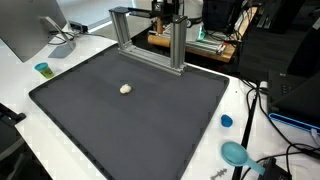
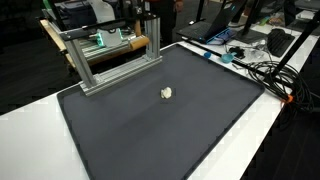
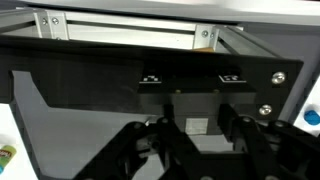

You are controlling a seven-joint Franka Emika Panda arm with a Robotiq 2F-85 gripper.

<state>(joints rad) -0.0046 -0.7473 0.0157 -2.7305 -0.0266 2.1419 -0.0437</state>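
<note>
My gripper (image 3: 198, 122) is at the back of the table, over the near corner of an aluminium frame (image 1: 150, 35); in an exterior view it (image 1: 170, 12) is a dark shape just above the frame's top bar. In the wrist view the dark fingers (image 3: 228, 125) have closed in on a dark block with a pale label, and it fills most of the gap between them. A black panel with bolts (image 3: 150, 85) lies right behind it. A small white lump (image 1: 125, 88) sits alone on the dark mat (image 1: 150, 125), far from the gripper.
The frame (image 2: 115, 50) stands along the mat's far edge. On the white table around the mat are a green and yellow tub (image 1: 42, 69), a blue cap (image 1: 227, 121), a teal object (image 1: 235, 153) and cables (image 2: 265, 70). A monitor (image 1: 25, 25) stands at one corner.
</note>
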